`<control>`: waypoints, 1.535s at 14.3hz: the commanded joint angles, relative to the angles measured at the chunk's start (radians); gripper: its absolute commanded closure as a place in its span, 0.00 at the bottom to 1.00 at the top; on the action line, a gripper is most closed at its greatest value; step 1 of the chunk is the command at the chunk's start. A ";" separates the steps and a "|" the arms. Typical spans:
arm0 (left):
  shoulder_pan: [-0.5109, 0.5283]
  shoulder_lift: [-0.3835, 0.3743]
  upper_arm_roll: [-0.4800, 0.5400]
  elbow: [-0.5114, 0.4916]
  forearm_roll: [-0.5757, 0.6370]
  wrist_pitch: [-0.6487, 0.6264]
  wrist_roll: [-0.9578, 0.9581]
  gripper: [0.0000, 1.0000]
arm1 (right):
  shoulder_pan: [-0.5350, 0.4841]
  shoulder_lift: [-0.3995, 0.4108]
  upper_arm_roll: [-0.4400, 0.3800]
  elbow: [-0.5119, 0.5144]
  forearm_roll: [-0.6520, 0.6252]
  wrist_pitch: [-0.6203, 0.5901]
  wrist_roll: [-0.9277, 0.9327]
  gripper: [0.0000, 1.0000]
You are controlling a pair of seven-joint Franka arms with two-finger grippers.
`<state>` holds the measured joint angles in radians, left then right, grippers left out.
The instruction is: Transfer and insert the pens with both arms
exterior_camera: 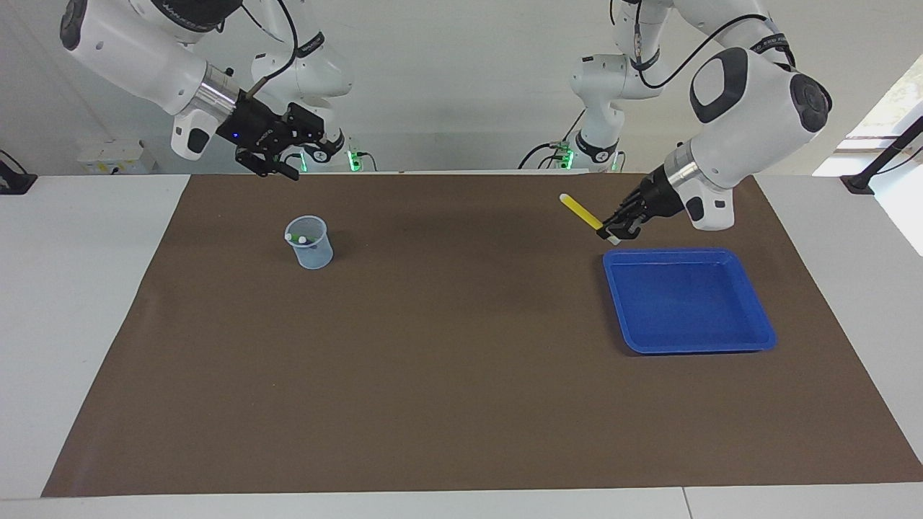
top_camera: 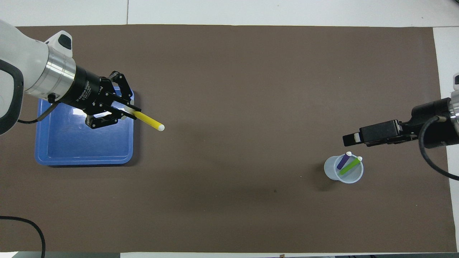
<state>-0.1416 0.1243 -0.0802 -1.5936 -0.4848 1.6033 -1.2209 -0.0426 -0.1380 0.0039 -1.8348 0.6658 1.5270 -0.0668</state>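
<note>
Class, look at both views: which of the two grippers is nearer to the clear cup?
Right. The right gripper is raised beside the clear cup; the left gripper holds the yellow pen above the blue tray.

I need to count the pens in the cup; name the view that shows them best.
The overhead view: it looks into the cup, showing the purple pen and green pen whole. The facing view shows only their tips above the rim.
</note>
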 commanded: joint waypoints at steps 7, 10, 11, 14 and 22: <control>-0.137 -0.132 0.013 -0.265 -0.276 0.257 -0.358 1.00 | 0.225 -0.066 0.018 -0.123 0.143 0.288 0.430 0.00; -0.153 -0.196 0.011 -0.396 -0.374 0.342 -0.359 1.00 | 0.308 -0.066 0.019 -0.124 0.133 0.355 0.456 0.00; -0.162 -0.206 0.011 -0.413 -0.399 0.346 -0.368 1.00 | 0.334 -0.066 0.019 -0.124 0.130 0.401 0.497 0.00; -0.202 -0.219 0.010 -0.447 -0.417 0.407 -0.449 1.00 | 0.392 -0.064 0.019 -0.142 0.126 0.488 0.542 0.00; -0.234 -0.235 0.008 -0.488 -0.448 0.474 -0.480 1.00 | 0.492 -0.037 0.022 -0.166 0.043 0.699 0.536 0.31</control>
<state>-0.3740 -0.0750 -0.0778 -2.0421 -0.9075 2.0569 -1.6906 0.4515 -0.1694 0.0265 -1.9911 0.7285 2.1939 0.4696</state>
